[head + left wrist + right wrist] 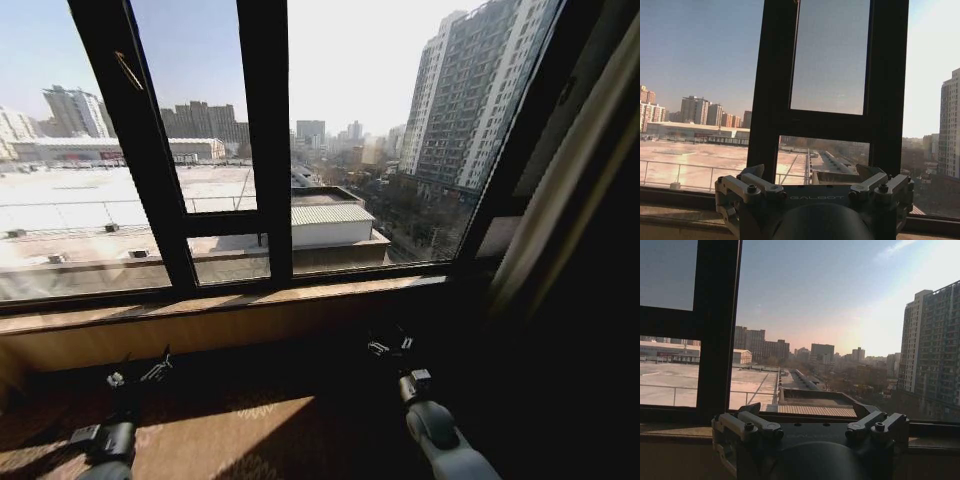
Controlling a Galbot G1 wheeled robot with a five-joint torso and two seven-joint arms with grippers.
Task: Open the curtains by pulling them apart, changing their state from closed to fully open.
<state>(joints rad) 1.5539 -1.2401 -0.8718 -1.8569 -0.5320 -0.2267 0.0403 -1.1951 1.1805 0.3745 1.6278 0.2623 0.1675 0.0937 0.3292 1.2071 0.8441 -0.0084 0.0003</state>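
Note:
A cream curtain panel (568,190) hangs gathered in a narrow strip at the right side of the window, off the glass. The window panes (360,130) stand uncovered, with the city outside. My left gripper (140,375) is low in front of the sill at the left, open, holding nothing. My right gripper (390,347) is low near the middle right, also open and empty. In the left wrist view the left gripper (812,172) faces the dark window frame (770,100) with its fingers (754,172) spread. In the right wrist view the right gripper (810,407) faces the glass, jaws wide.
A dark brown drape (600,330) fills the right edge beside the cream panel. A wooden sill (230,305) runs under the window. Patterned carpet (240,430) lies below, partly sunlit.

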